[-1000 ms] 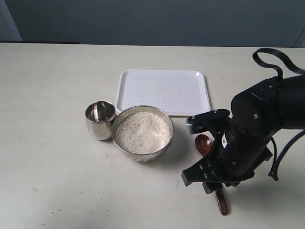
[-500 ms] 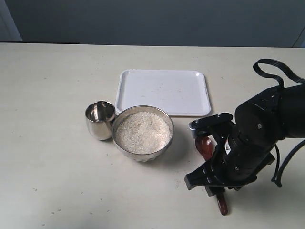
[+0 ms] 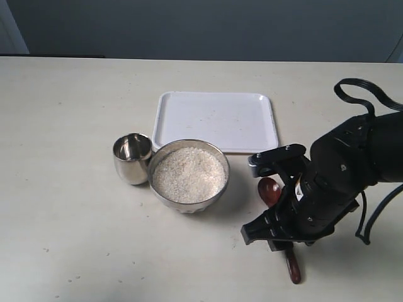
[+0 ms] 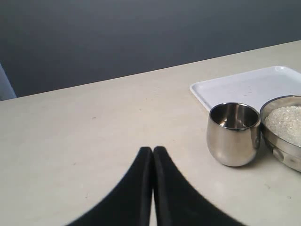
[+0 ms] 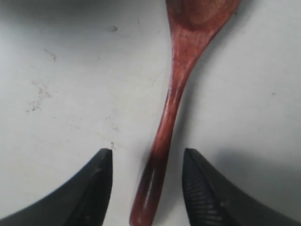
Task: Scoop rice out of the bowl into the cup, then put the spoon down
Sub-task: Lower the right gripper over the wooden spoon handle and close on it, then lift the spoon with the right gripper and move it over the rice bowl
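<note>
Right wrist view: right hand [image 5: 146,157], spread and empty, straddles the dark reddish-brown glossy wooden spoon [image 5: 175,89] lying on the table [image 3: 75,239] at 4 o'clock from the round shiny steel bowl [image 3: 187,205]. Centre handle, then close.

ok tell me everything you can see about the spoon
The spoon is dark reddish-brown wood with a glossy finish, an oval bowl and a long slim handle. It lies flat on the table, to the right of the steel bowl and apart from it. The right gripper hangs open over the far end of the handle, one finger on each side, neither touching it.
</note>
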{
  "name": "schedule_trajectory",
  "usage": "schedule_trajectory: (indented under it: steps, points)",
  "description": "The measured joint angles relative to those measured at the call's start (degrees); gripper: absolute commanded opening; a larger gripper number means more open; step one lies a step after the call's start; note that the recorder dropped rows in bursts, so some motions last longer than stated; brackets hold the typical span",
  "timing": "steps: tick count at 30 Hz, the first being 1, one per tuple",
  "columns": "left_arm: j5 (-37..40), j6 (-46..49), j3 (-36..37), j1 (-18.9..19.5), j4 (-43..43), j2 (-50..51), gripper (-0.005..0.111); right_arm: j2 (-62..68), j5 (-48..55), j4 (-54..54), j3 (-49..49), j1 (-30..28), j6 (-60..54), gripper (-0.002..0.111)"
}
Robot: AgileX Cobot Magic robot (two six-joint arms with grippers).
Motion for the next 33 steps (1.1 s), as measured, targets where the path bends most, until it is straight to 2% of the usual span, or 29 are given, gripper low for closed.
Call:
schedule_trajectory:
  steps: [10,12,14,20,26,33]
  points:
    - [0.0,0.0,0.0,0.0,0.0,0.0,0.001,3.3,-1.3,0.1,0.7,0.0,0.3,0.046]
    - [0.0,0.0,0.0,0.0,0.0,0.0,0.001,3.8,-1.3,0.1,0.7,0.0,0.5,0.043]
    - [0.0,0.0,0.0,0.0,0.0,0.0,0.001,4.4,-1.3,0.1,0.7,0.0,0.5,0.036]
    - [0.0,0.0,0.0,0.0,0.0,0.0,0.001,5.0,-1.0,0.1,0.4,0.0,0.6,-0.001]
    - [0.0,0.0,0.0,0.0,0.0,0.0,0.001,5.1,1.3,0.0,0.0,0.0,-0.2,-0.001]
    - [0.0,0.0,0.0,0.0,0.0,0.0,0.001,0.7,20.9,-3.3,-5.2,0.0,-8.6,-0.001]
